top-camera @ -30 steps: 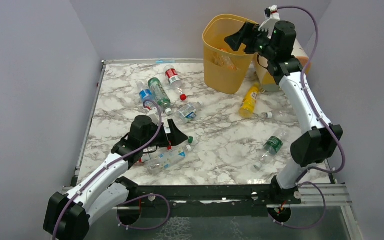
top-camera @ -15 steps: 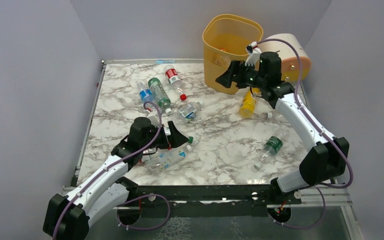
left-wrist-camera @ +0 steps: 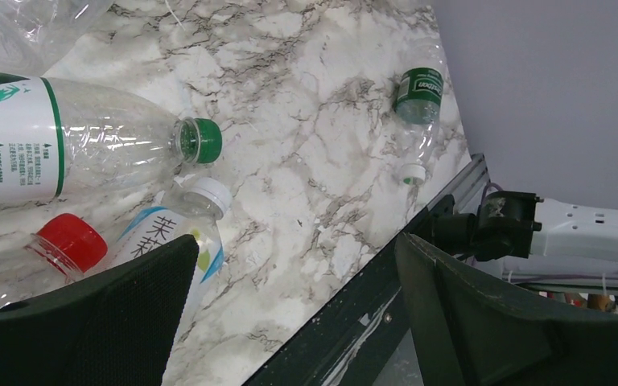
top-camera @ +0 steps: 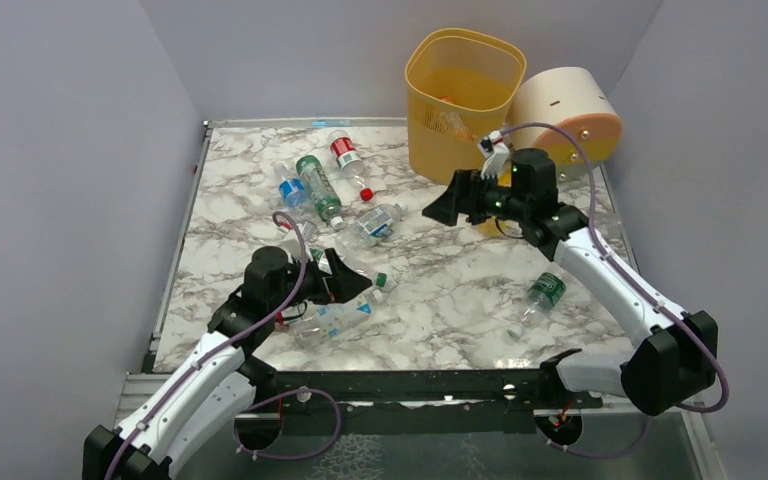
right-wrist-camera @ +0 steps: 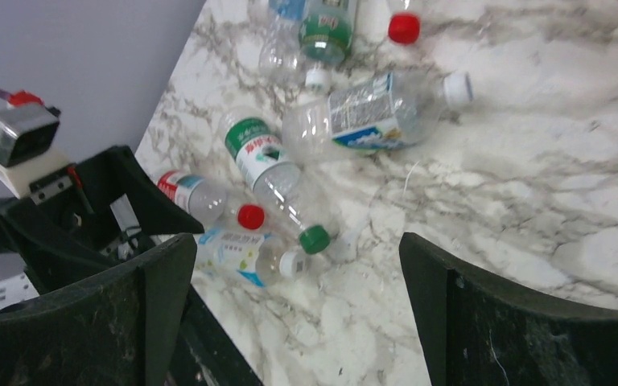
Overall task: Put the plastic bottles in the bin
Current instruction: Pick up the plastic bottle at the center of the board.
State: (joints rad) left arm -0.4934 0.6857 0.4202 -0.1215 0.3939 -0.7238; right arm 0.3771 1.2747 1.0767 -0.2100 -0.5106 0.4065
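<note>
bottles [left-wrist-camera: 96,153] partly behind left gripper [left-wrist-camera: 294,257]

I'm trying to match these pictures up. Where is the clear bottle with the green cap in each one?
Top external: green-cap bottle, left of centre, a little below the middle.
Left wrist: upper left, on its side, cap pointing right.
Right wrist: left of centre, cap toward the lower right.
Shared landmark: the blue-label bottle with a white cap, lying right beside it in all three.
</note>
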